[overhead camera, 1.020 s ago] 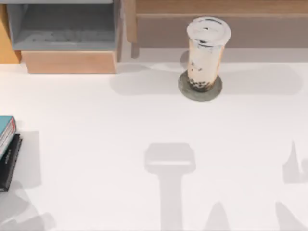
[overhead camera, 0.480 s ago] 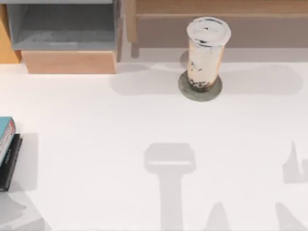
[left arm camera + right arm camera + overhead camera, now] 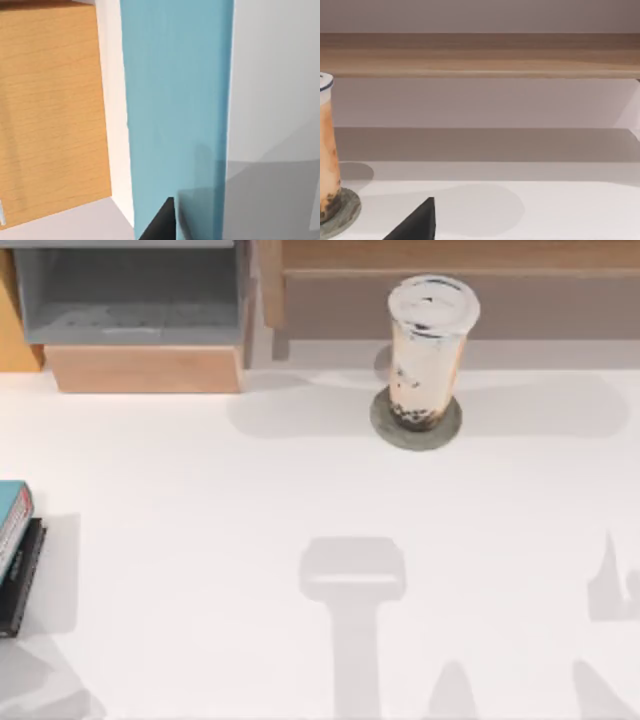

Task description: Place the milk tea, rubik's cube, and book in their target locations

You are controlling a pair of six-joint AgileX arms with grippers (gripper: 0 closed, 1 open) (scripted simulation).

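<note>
The milk tea [image 3: 428,350] stands upright on a round grey coaster [image 3: 448,430] at the back of the table, in front of the wooden shelf. It also sits at the edge of the right wrist view as the milk tea [image 3: 327,150], with a dark part of my right gripper [image 3: 416,225] low in front. The teal book [image 3: 12,518] lies at the table's far left edge on a flat black slab [image 3: 22,580]. Its teal cover, the book [image 3: 175,115], is very close in the left wrist view, with a dark part of my left gripper [image 3: 159,224] against it. The rubik's cube is out of view.
An open grey drawer [image 3: 130,300] with a wooden front [image 3: 145,370] is at the back left. A long wooden shelf [image 3: 450,260] runs along the back right. Arm shadows fall on the white table [image 3: 250,490] near the front edge.
The book at the left edge has shifted by a few pixels, and the shadow at the front left corner has changed shape. The milk tea has not moved.
</note>
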